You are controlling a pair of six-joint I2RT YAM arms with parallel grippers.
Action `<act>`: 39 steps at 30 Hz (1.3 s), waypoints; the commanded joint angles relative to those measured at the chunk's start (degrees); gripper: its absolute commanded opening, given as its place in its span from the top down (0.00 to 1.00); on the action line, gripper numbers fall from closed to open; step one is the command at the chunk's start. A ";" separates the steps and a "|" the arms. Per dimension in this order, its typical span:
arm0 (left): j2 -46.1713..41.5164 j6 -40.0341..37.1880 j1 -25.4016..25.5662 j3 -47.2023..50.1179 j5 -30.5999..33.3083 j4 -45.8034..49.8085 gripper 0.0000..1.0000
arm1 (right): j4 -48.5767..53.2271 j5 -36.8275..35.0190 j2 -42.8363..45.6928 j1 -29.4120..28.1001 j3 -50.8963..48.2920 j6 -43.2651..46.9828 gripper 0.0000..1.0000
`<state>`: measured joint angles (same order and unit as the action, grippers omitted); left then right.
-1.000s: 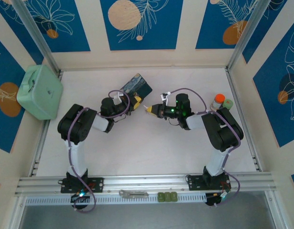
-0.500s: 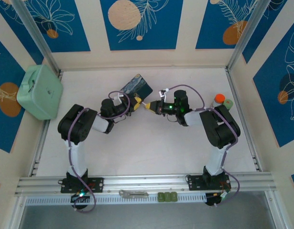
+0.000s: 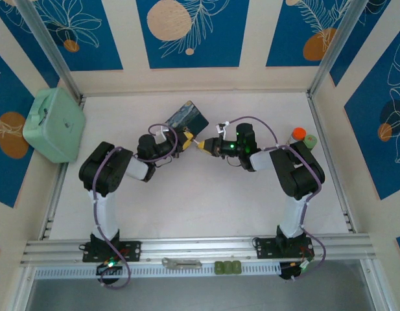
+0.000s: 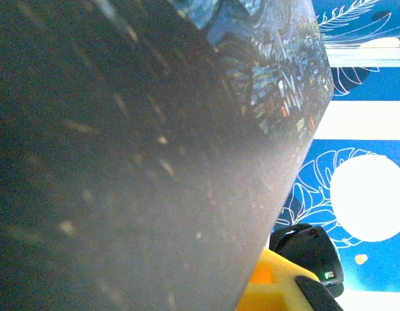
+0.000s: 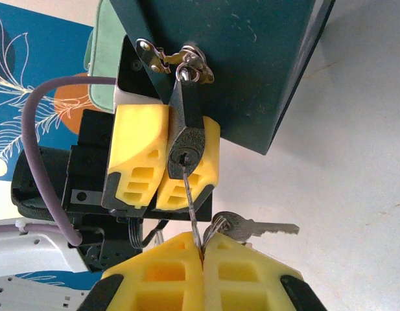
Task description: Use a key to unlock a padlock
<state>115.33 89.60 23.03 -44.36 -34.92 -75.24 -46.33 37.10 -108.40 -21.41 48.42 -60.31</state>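
The dark padlock [image 5: 185, 137] hangs by its shackle from the hasp [image 5: 176, 57] of the blue painted tin [image 3: 187, 116]. My left gripper [image 3: 185, 138] is shut on the padlock, with a yellow finger [image 5: 139, 154] on either side of the body. My right gripper [image 5: 201, 249] is shut on the thin key [image 5: 190, 194], whose blade runs up to the keyhole with its tip in the slot. A second key [image 5: 259, 227] dangles from the ring beside my right fingers. In the top view my right gripper [image 3: 201, 146] sits tip to tip with the left one.
The tin's dark side [image 4: 135, 162] looms close in the left wrist view. A mint green case [image 3: 54, 124] stands at the left wall. Two small capped bottles [image 3: 299, 137] stand behind my right arm. A metal tool [image 3: 181, 263] lies on the front rail.
My right gripper has moved left with the key, closing the gap to the padlock held by my left gripper. The left arm has stayed still.
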 commanded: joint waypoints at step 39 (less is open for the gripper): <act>2.09 -0.39 4.31 -1.86 -0.57 -5.44 1.00 | -3.73 1.22 -3.33 -1.44 3.84 -20.75 1.00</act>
<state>116.66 89.56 24.36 -44.73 -30.81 -77.34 -49.67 38.33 -110.89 -21.56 50.78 -78.54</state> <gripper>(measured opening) 0.104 0.051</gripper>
